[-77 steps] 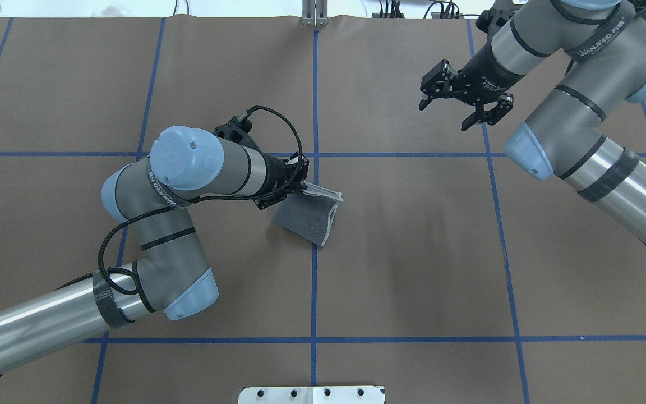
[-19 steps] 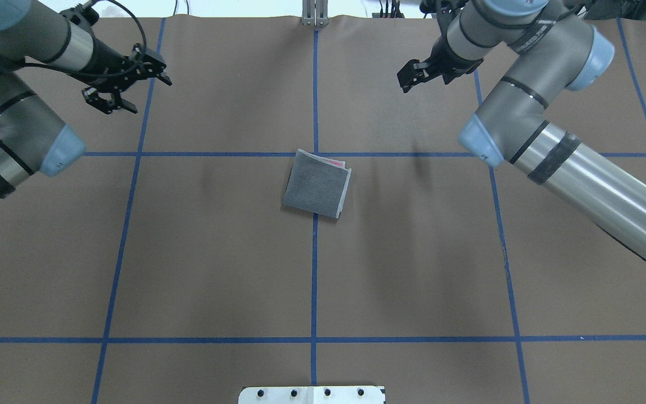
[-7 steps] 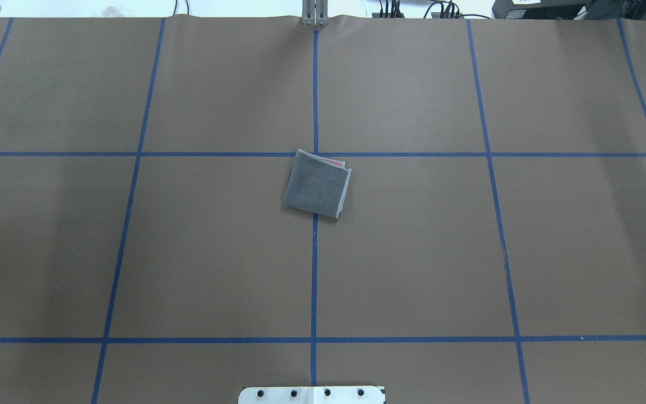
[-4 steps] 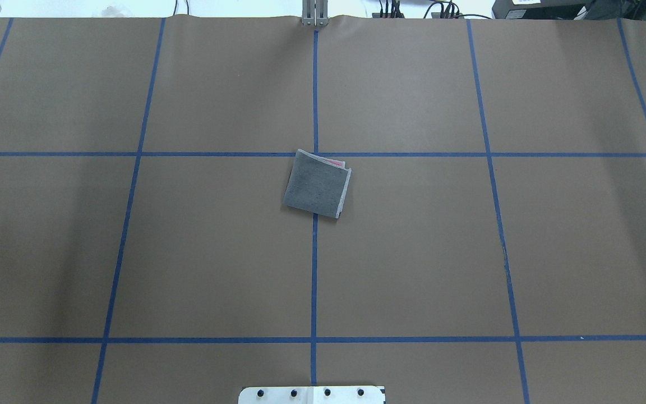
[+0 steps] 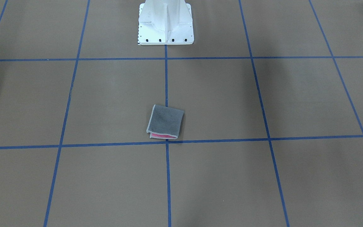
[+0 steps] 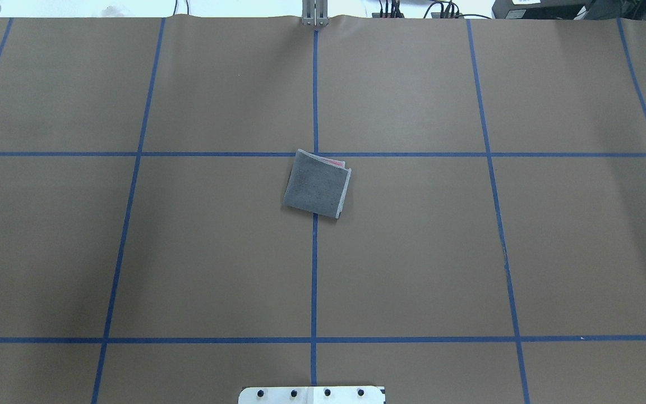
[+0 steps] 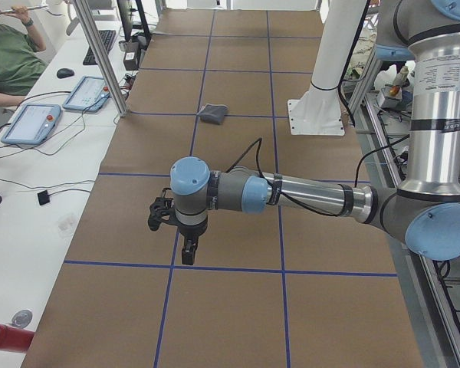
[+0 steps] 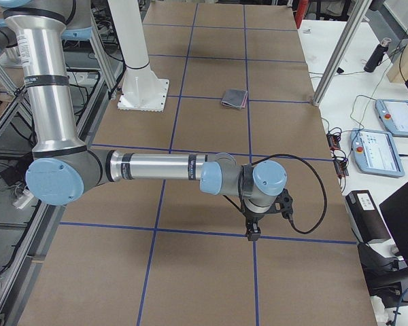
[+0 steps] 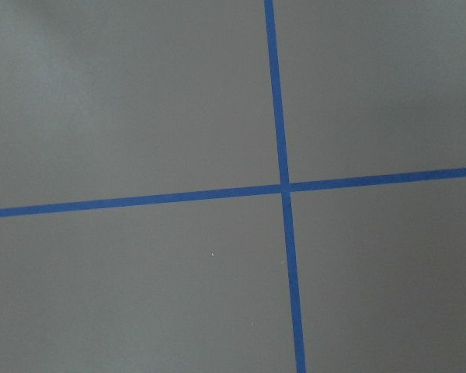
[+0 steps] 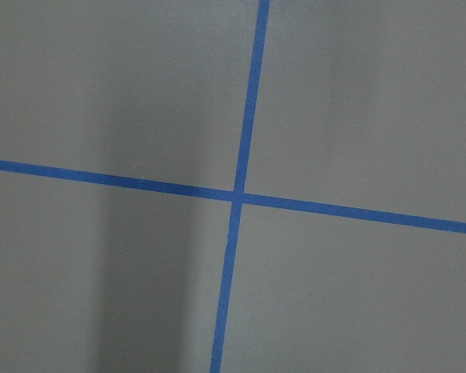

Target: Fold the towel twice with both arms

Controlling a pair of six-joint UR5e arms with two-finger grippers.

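Lying unmoved well in front of the white metal pedestal [image 5: 165,23], the small folded terry towel [image 5: 165,124] is showing dark grey over a pink edge, while the black two-finger left gripper [image 7: 182,247] and right gripper [image 8: 251,227], earlier above the towel's area, are now hanging far out to the pedestal's sides, and their jaws are spread wide open.

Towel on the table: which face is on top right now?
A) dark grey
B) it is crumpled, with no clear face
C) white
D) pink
A: the towel lies flat and folded with dark grey on top, and only a pink sliver shows at one edge.
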